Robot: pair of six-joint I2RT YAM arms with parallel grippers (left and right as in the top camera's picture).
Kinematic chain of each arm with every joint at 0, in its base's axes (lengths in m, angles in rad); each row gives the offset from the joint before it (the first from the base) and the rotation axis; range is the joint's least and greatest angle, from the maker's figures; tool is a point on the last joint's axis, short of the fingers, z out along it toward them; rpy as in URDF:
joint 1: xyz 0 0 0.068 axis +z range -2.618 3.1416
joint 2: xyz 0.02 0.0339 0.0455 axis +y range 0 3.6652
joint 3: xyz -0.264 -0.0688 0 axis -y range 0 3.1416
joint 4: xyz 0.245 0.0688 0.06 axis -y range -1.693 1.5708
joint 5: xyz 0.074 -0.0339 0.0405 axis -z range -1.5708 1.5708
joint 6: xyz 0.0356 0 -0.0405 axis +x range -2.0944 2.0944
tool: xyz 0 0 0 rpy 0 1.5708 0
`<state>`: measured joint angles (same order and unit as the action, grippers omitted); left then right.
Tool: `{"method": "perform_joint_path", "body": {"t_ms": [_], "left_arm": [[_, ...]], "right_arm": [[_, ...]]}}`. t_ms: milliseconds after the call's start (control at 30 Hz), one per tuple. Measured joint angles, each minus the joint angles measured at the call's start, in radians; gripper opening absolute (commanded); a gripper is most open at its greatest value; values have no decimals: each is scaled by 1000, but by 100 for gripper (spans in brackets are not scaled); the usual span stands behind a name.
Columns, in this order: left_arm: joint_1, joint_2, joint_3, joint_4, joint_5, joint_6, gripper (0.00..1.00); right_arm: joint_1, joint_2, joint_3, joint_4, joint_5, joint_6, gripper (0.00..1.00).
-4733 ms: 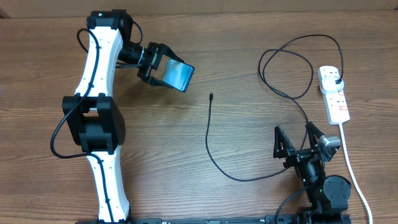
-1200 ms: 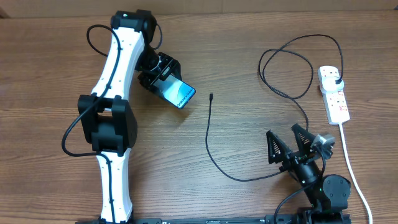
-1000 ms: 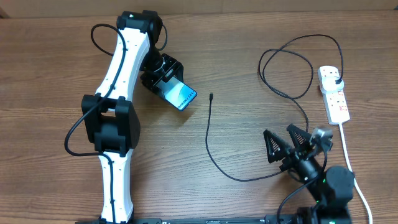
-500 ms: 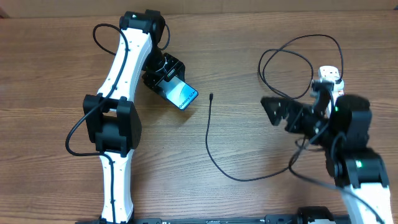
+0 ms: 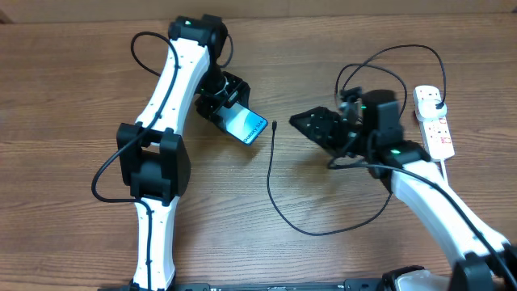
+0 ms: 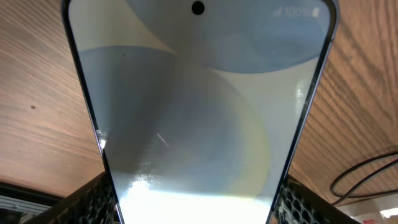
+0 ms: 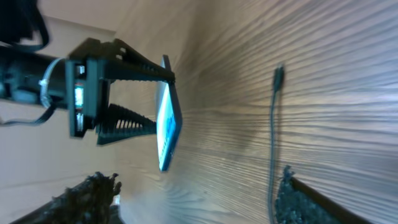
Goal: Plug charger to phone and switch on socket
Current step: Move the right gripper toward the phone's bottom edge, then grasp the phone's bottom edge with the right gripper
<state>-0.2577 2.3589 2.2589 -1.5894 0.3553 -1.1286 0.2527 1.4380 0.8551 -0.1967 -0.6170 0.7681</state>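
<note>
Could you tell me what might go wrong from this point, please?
1. The plug tip of the charger is small and lies flat on the table; the open right jaws may nudge the phone aside rather than pinch it.
2. The phone hangs tilted in the left jaws; pushing the plug in could make it slip.
3. The right arm crosses the charger's loops; it might snag them and tug the socket.
</note>
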Motion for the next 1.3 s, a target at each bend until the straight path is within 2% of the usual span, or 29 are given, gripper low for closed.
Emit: {"method": "perform_joint_path", "body": {"t_ms": [67, 167, 533, 867, 1100, 1300], "left_arm": [[-11, 0, 0, 0, 4, -16, 63], [-22, 0, 0, 0, 25, -32, 63], [-26, 0, 0, 0, 134, -72, 64], [-26, 0, 0, 0, 188, -74, 66], [-31, 0, 0, 0, 191, -74, 67], [-31, 0, 0, 0, 191, -74, 68]], "right_arm": [[33, 42, 0, 35, 13, 65, 66], [73, 87, 0, 85, 43, 154, 61], [203, 117, 0, 180, 200, 339, 48], [248, 122, 0, 245, 304, 379, 39], [252, 156, 0, 299, 309, 383, 34], [252, 207, 0, 348, 290, 384, 26]]}}
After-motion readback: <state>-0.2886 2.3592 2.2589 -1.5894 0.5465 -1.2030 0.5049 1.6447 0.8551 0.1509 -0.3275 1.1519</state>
